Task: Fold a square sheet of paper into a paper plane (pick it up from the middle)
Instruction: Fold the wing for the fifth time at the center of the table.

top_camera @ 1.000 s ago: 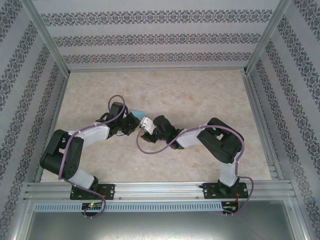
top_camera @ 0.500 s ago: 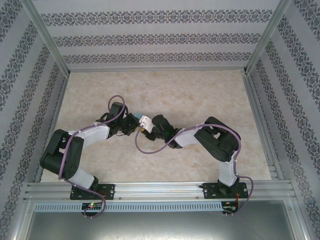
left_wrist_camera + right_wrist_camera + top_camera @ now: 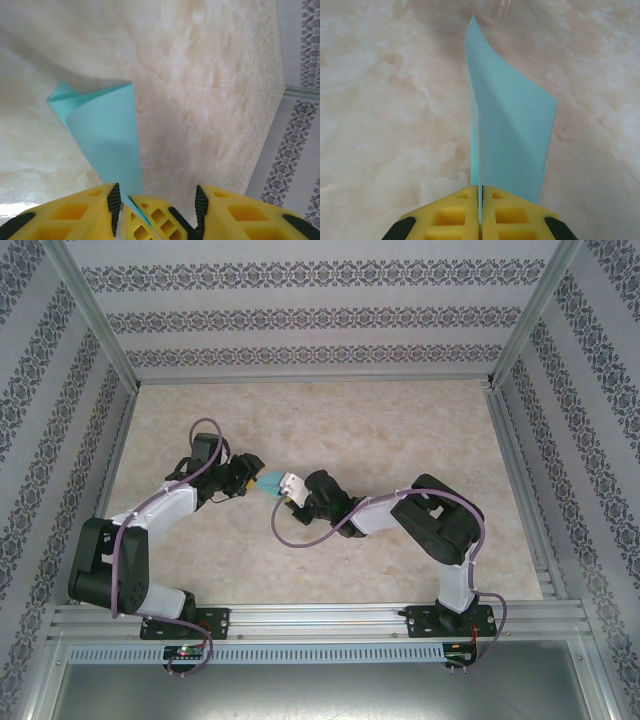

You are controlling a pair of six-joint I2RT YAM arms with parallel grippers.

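Right gripper point(image 3: 480, 194) is clamped shut on the near end of the turquoise paper point(image 3: 510, 125), which is folded and sticks up ahead of the fingers, off the table point(image 3: 400, 430). Left gripper point(image 3: 251, 474) has its jaws spread wide, and in its wrist view the paper runs up between them, not pinched as far as I can see. What's new: half a second ago the left arm was crowded right against the right one, and now it's swung back toward its own side. My guess is it just let go after a crease, so the right alone carries the paper mid-table. Not a dart yet.
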